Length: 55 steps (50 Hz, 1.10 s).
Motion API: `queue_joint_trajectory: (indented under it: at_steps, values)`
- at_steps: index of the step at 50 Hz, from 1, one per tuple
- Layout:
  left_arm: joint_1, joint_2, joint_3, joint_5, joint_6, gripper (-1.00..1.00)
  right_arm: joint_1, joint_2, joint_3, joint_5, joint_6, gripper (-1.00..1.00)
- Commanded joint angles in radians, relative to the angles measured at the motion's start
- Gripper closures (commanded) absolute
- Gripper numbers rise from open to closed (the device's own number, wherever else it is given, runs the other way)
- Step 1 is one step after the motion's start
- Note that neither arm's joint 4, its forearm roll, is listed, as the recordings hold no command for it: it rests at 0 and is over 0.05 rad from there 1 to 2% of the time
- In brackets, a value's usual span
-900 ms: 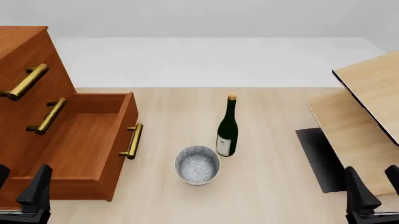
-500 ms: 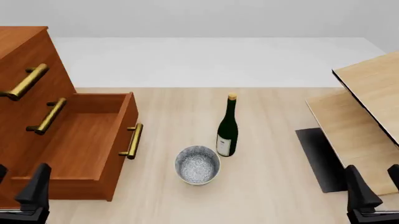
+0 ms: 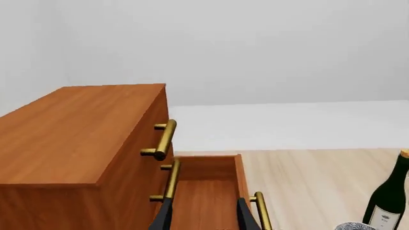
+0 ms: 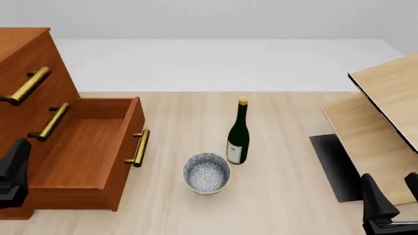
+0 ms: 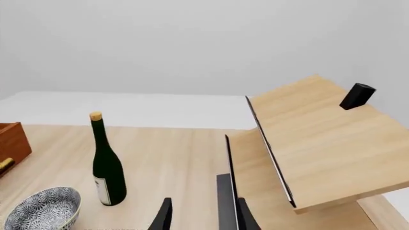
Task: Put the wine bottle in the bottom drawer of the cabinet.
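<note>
- Lifted and swung toward the cabinet (image 4: pixel 29 54) since a moment ago, the left gripper (image 4: pixel 13 169) now hangs beside the bottom drawer (image 4: pixel 91 147), fingers apart and empty.
- Right gripper (image 4: pixel 392 203) waits low, likewise spread, grasping nothing.
- Beyond the bowl (image 4: pixel 206 172), the wine bottle (image 4: pixel 238 134) stands upright on the table: probably heavy, slick, breakable glass; best taken around its body.

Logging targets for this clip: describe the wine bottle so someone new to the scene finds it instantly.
Start at the tall reddish-brown wooden cabinet on the left, whose bottom drawer stands pulled open. To the right of that drawer, on the pale wooden table, a slim dark green glass wine bottle stands upright. Its long neck, gold cap and white label distinguish it from the low patterned bowl beside it.
</note>
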<state>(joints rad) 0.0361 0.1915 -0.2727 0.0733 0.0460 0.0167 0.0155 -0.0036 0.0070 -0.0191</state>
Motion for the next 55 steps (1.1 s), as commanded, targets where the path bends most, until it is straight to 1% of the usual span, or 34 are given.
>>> queue_joint_trajectory:
  at_steps: [1,2,4,5,7,8,9,11,12,13,15,16,17,21,23,24,26,27,29,30,31,32,33,34,35,37,41,44,45,49,50,53,54,55]
  values:
    - [-0.036,0.149,-0.121,0.038,0.035,-1.0,0.007,0.002,0.001,0.002,-0.008,-1.0]
    - [-0.048,0.186,-0.14,0.045,-0.008,-1.0,0.007,0.001,0.0,0.002,-0.008,-1.0]
    - [-0.035,0.234,-0.149,0.035,0.035,-1.0,0.008,-0.001,0.0,0.004,-0.007,-1.0]
    - [-0.01,0.306,-0.169,0.021,0.052,-1.0,0.012,-0.002,0.0,0.008,-0.01,-1.0]
    - [-0.024,0.329,-0.189,0.035,0.061,-1.0,0.014,-0.003,0.001,0.01,-0.01,-1.0]
    - [-0.047,0.333,-0.208,0.053,0.053,-1.0,0.014,0.0,0.001,0.007,-0.012,-1.0]
    - [-0.064,0.348,-0.22,0.067,0.066,-1.0,0.013,0.006,0.001,0.002,-0.011,-1.0]
    - [-0.05,0.403,-0.244,0.085,0.069,-1.0,0.013,0.006,0.001,0.002,-0.01,-1.0]
    - [-0.054,0.398,-0.255,0.089,0.063,-1.0,0.012,0.006,0.001,0.002,-0.01,-1.0]
    - [-0.062,0.42,-0.277,0.104,0.072,-1.0,0.011,0.005,0.001,0.003,-0.009,-1.0]
    - [-0.068,0.47,-0.31,0.131,0.059,-1.0,0.01,0.001,0.001,0.007,-0.009,-1.0]
    - [-0.081,0.475,-0.322,0.141,0.073,-1.0,0.01,0.001,0.001,0.009,-0.009,-1.0]
    - [-0.08,0.484,-0.34,0.153,0.058,-1.0,0.011,0.0,0.001,0.01,-0.01,-1.0]
    - [-0.1,0.533,-0.395,0.193,0.078,-1.0,0.008,0.0,0.001,0.011,-0.007,-1.0]
    - [-0.127,0.577,-0.424,0.23,0.04,-1.0,0.008,0.004,0.001,0.008,-0.006,-1.0]
    - [-0.127,0.582,-0.431,0.234,0.054,-1.0,0.008,0.005,0.001,0.007,-0.006,-1.0]
    - [-0.115,0.6,-0.452,0.241,0.055,-1.0,0.008,0.005,0.001,0.007,-0.006,-1.0]
    - [-0.115,0.613,-0.459,0.246,0.069,-1.0,0.008,0.006,0.001,0.007,-0.006,-1.0]
    - [-0.123,0.629,-0.476,0.264,0.061,-1.0,0.009,0.006,0.001,0.007,-0.007,-1.0]
    - [-0.11,0.644,-0.481,0.27,0.081,-1.0,0.01,0.004,0.001,0.008,-0.007,-1.0]
    - [-0.101,0.648,-0.481,0.269,0.139,-1.0,0.001,0.003,0.001,0.01,-0.004,-1.0]
    - [-0.117,0.64,-0.484,0.273,0.147,-1.0,-0.004,0.002,0.001,0.01,-0.001,-1.0]
    - [-0.122,0.656,-0.5,0.298,0.109,-1.0,-0.003,0.001,0.001,0.012,0.0,-1.0]
    - [-0.114,0.677,-0.508,0.313,0.093,-1.0,-0.003,0.006,0.001,0.008,0.001,-1.0]
    - [-0.12,0.67,-0.505,0.311,0.136,-1.0,-0.003,0.006,0.002,0.009,0.001,-1.0]
    - [-0.12,0.677,-0.514,0.322,0.119,-1.0,-0.003,0.008,0.002,0.007,0.001,-1.0]
    - [-0.137,0.718,-0.524,0.358,0.108,-1.0,-0.011,0.001,0.001,0.014,0.008,-1.0]
    - [-0.137,0.721,-0.534,0.352,0.117,-1.0,-0.012,-0.004,0.001,0.018,0.008,-1.0]
    - [-0.137,0.731,-0.537,0.357,0.108,-1.0,-0.011,-0.003,0.001,0.018,0.008,-1.0]
    - [-0.169,0.758,-0.527,0.371,0.087,-1.0,-0.011,-0.005,0.001,0.022,0.007,-1.0]
    - [-0.17,0.756,-0.519,0.363,0.102,-1.0,-0.011,-0.006,0.001,0.022,0.008,-1.0]
    - [-0.182,0.77,-0.508,0.365,0.103,-1.0,-0.016,-0.007,0.001,0.025,0.011,-1.0]
    - [-0.204,0.768,-0.503,0.369,0.095,-1.0,-0.016,-0.007,0.001,0.025,0.011,-1.0]
    - [-0.206,0.778,-0.505,0.376,0.061,-1.0,-0.016,-0.006,0.001,0.023,0.012,-1.0]
